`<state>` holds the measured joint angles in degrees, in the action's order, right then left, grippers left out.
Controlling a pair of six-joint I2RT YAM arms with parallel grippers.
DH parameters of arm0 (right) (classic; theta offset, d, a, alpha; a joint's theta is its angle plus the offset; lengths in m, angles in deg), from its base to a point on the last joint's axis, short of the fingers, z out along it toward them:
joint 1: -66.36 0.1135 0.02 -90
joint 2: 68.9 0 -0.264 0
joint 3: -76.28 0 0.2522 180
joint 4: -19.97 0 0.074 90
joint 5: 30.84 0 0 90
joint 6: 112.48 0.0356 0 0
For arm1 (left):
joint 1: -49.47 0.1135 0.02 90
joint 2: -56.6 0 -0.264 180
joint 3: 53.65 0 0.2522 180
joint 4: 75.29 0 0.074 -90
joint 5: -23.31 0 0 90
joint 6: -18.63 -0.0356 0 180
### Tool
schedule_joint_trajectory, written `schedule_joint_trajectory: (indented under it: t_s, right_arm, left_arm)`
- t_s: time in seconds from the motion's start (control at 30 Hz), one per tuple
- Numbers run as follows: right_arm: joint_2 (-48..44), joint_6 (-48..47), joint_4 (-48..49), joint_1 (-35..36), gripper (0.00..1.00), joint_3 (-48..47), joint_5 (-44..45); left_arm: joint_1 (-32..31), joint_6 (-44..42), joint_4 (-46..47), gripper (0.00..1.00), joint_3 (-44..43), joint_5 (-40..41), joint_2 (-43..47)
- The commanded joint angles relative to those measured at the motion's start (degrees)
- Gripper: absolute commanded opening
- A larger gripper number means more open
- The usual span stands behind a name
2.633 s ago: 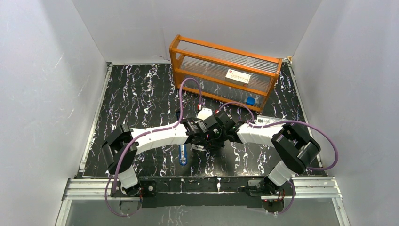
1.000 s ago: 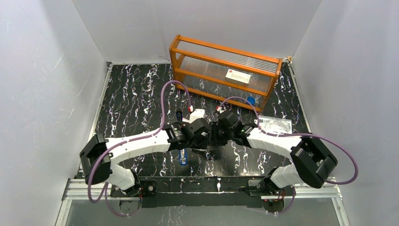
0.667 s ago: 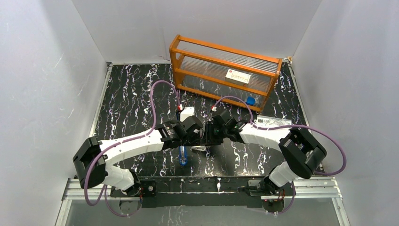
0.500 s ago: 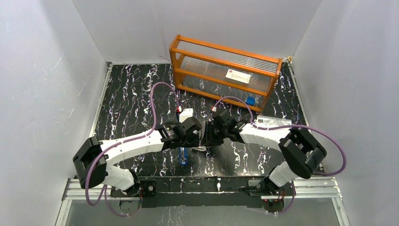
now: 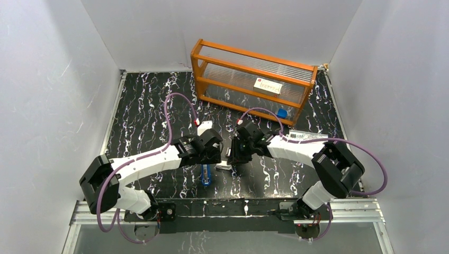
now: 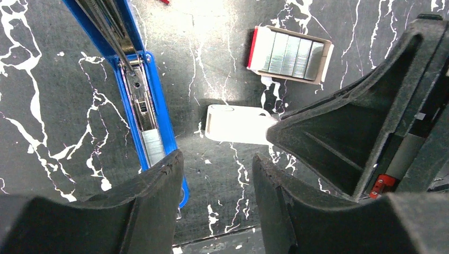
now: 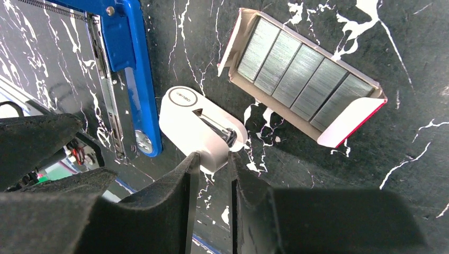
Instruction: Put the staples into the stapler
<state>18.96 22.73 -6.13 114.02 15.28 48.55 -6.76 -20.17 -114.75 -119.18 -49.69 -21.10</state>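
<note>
The blue stapler [image 6: 138, 100] lies open, its metal channel [image 7: 110, 106] showing; it is also in the top view [image 5: 205, 174]. A silvery strip sits in the channel [image 6: 151, 146]. The staples [image 7: 302, 79] lie as several silvery blocks in an open red-and-white box [image 6: 290, 54] to its right. My left gripper [image 6: 214, 198] is open and empty, above the table beside the stapler's end. My right gripper [image 7: 210, 198] has its jaws a narrow gap apart with nothing between them, just above a white rounded object [image 7: 204, 129]. In the top view both grippers [image 5: 210, 150] [image 5: 235, 154] hang close together.
An orange rack [image 5: 254, 79] with clear panels stands at the back, a white labelled box [image 5: 267, 84] in it and a small blue thing [image 5: 281, 112] at its foot. A clear packet [image 5: 310, 137] lies at the right. My right gripper's body [image 6: 360, 132] fills the left wrist view's right side.
My left gripper has shifted a little left and the two grippers have drawn slightly apart. The stapler and the white object have not moved.
</note>
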Motion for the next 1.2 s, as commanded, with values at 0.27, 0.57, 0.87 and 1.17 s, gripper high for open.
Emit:
schedule_joint_trajectory:
  t_s: [0.27,0.57,0.87,1.17]
  right_arm:
    - [4.48,-0.91,-4.11,0.59,0.26,0.0,0.51]
    - [9.07,-1.44,-7.88,1.54,0.25,-2.36,2.68]
    - [14.7,-2.07,-14.61,4.37,0.19,-7.8,6.99]
    - [15.52,-2.66,-19.31,6.99,0.21,-14.11,12.97]
  left_arm:
    - [1.46,-0.27,0.39,0.49,1.49,-0.38,1.93]
    - [2.49,-0.18,0.67,0.49,2.45,-0.98,2.21]
    - [3.55,0.15,1.39,0.49,3.77,-2.18,2.84]
    - [5.27,0.14,0.98,0.5,5.04,-2.81,4.56]
